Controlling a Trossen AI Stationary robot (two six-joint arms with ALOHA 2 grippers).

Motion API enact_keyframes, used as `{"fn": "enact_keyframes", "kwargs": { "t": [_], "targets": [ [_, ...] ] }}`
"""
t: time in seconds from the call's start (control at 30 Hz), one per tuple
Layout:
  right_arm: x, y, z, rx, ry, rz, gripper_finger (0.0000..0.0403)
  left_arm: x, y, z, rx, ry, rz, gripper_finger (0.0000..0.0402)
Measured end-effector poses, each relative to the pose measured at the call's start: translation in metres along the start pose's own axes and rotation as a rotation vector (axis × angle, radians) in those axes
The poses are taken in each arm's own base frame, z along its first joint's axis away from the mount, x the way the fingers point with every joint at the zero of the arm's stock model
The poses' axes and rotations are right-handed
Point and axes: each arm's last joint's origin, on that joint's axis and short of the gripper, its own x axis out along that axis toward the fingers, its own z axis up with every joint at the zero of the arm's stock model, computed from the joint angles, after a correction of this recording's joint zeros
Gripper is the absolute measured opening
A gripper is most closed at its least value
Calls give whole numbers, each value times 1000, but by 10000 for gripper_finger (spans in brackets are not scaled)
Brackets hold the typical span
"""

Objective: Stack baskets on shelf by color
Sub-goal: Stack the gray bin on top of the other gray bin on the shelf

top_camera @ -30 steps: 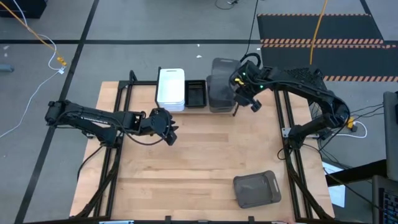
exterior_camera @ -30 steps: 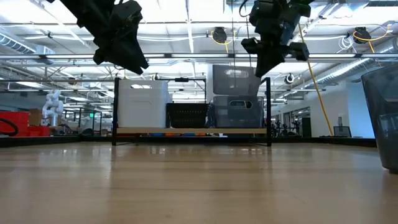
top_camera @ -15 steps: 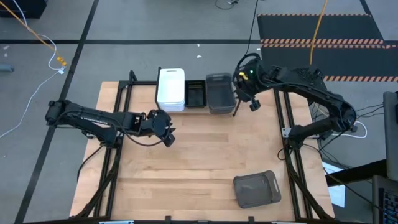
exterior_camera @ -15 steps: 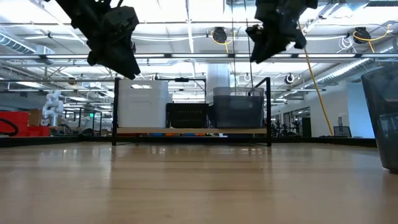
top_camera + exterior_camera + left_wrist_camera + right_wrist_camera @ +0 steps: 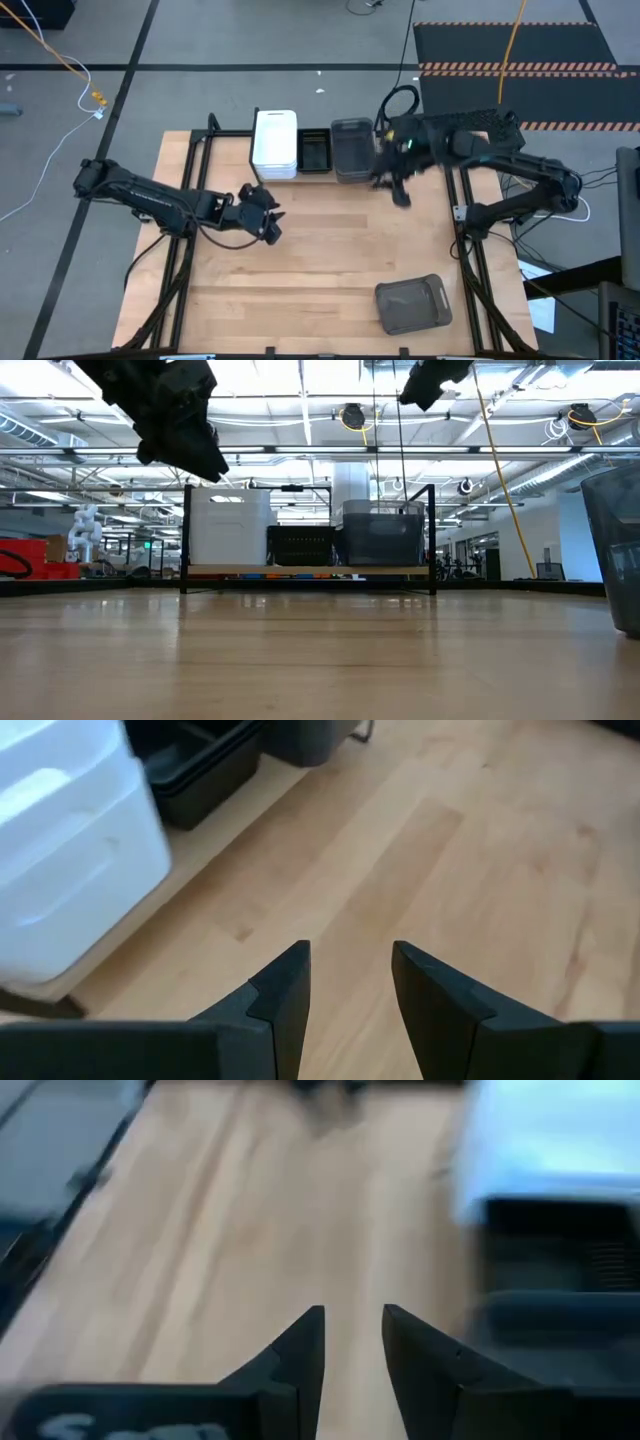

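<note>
White, black and grey baskets stand in three stacks on the shelf (image 5: 300, 176) at the tabletop's (image 5: 320, 270) far edge: white stack (image 5: 274, 143) on one end, black stack (image 5: 315, 152) between, grey stack (image 5: 351, 150) beside it. One more grey basket (image 5: 411, 304) sits alone near the front edge. How many baskets each stack holds cannot be told. Left gripper (image 5: 268, 215) hovers over the wood, fingers (image 5: 285, 992) spread and empty. Right gripper (image 5: 392, 185) hangs just beside the grey stack, fingers (image 5: 300, 1350) parted, holding nothing.
</note>
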Motion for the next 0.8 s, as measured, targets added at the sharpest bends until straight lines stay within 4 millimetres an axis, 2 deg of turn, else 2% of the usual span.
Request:
{"fn": "enact_keyframes", "kwargs": {
  "t": [0.2, 0.33, 0.43, 0.63, 0.8],
  "targets": [
    [28, 71, -6, -134, 117, 79, 95, 8, -7, -11, 43, -119, -110, 145],
    [38, 109, -24, -137, 232, 117, 95, 18, -12, -25, 75, -207, -224, 145],
    [42, 134, -47, -198, 360, 179, 95, 23, -16, -34, 80, -251, -313, 145],
    [36, 179, -94, -333, 619, 268, 95, 33, -25, -49, 94, -252, -368, 145],
    [24, 205, -110, -471, 666, 336, 95, 40, -29, -54, 75, -247, -370, 145]
  ]
}}
